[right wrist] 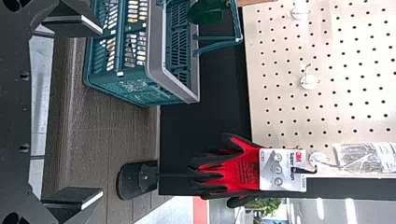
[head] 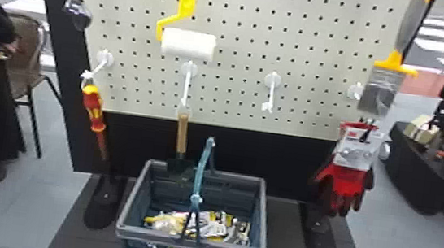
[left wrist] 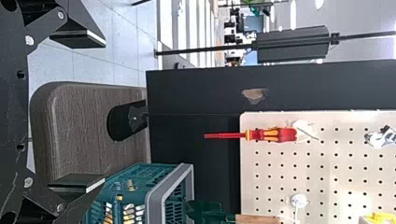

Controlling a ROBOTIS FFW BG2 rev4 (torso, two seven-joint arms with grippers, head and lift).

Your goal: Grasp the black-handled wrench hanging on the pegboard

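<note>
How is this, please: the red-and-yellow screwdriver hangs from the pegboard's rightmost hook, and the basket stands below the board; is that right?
Not quite: the head view shows the red-and-yellow screwdriver hanging from the pegboard's leftmost hook; the basket does stand below the board.

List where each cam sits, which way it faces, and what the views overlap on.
Head view: on the head, facing forward and down at the pegboard and the basket below it.
Left wrist view: on the left wrist, facing the pegboard's screwdriver side; left gripper open in the foreground.
Right wrist view: on the right wrist, facing the red gloves side; right gripper open in the foreground.
Shared: all three see pegboard and basket.
</note>
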